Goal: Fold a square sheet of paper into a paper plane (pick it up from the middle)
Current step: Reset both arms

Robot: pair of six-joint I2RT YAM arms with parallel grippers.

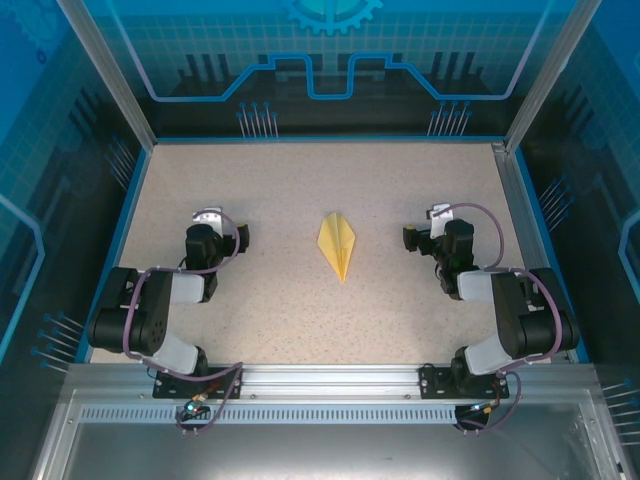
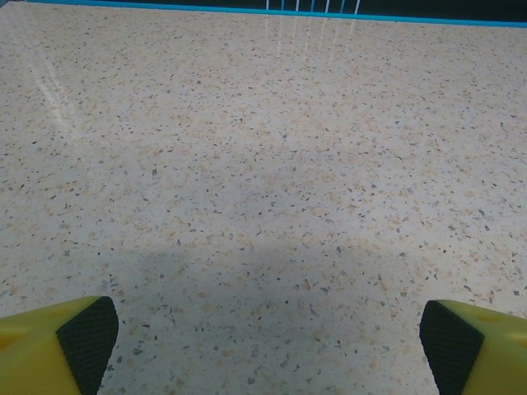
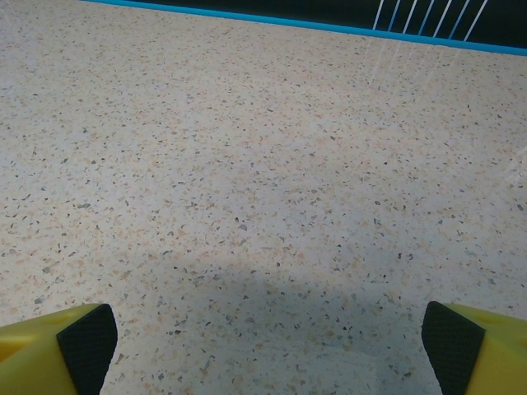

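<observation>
The pale-yellow paper lies folded into a paper plane [image 1: 337, 244], a narrow dart with a centre crease. It rests flat on the middle of the table with its tip towards the arms. My left gripper [image 1: 207, 220] sits well to its left and my right gripper [image 1: 437, 218] well to its right, neither touching it. In the left wrist view my left gripper [image 2: 268, 341] is open, its black pads [image 2: 86, 341] wide apart over bare table. My right gripper [image 3: 270, 341] is open too, with nothing between its pads [image 3: 451, 344].
The speckled beige table [image 1: 300, 180] has a blue rim along its far edge [image 3: 288, 20] and side walls [image 1: 135, 170]. A metal rail [image 1: 330, 378] runs along the near edge where both arm bases are bolted.
</observation>
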